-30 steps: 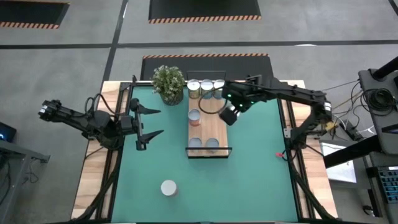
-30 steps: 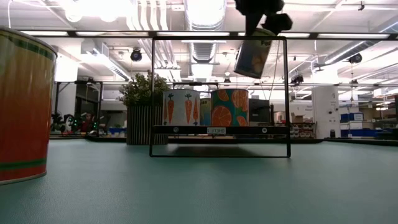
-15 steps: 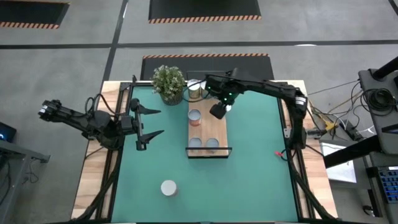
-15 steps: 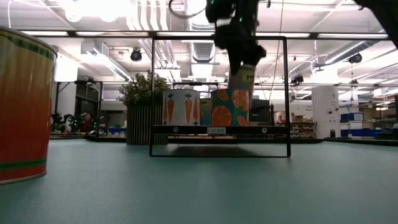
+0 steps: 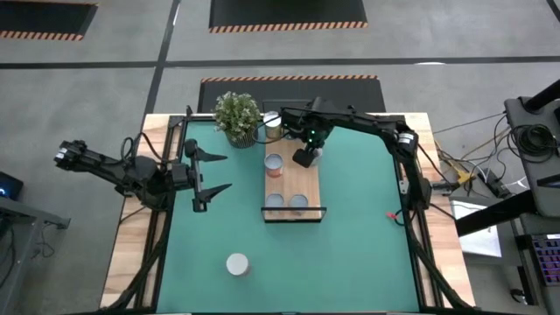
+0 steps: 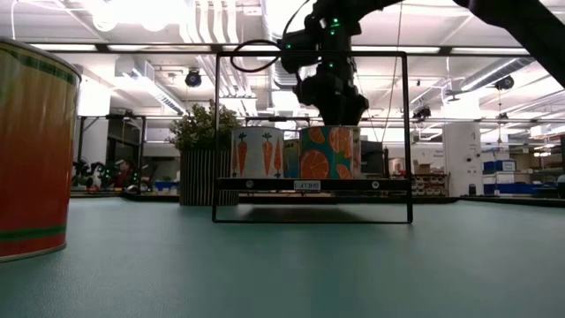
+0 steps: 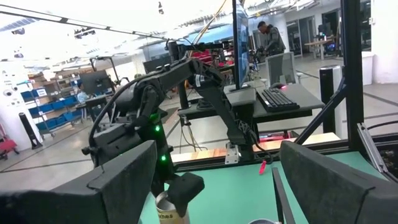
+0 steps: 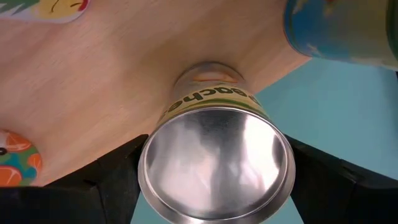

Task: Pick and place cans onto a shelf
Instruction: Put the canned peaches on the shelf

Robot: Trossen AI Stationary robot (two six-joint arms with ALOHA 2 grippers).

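Note:
My right gripper [image 5: 304, 157] is over the far half of the wooden shelf [image 5: 304, 182], shut on a gold-labelled can [image 8: 214, 165] with a silvery top. One can [image 5: 274, 164] stands upright on the board beside it, and two more [image 5: 286, 202] stand at the near end. Another can [image 5: 237, 263] stands alone on the green mat near the front edge. My left gripper [image 5: 213, 172] waits open above the mat's left side, holding nothing. My right gripper pinches the can between its two fingers, one on each side of the wall just under the top rim [image 8: 147, 171]. The fingers [image 8: 115, 183] come from above, pointing down. The can stands upright, with its lower end [image 8: 208, 70] at the board. Whether it touches the board I cannot tell.
A potted plant [image 5: 237, 116] stands at the shelf's far left corner, with more cans [image 5: 273, 123] beside it on the shelf's far end. A black wire frame [image 6: 311, 137] rises at the shelf's near end. A small red thing [image 5: 393, 217] lies near the mat's right edge.
My right gripper has carried the can down and toward the table's left, from beside the shelf's right edge to over the board. It has rolled as it went, and the can, tilted a second ago, now stands upright and lower.

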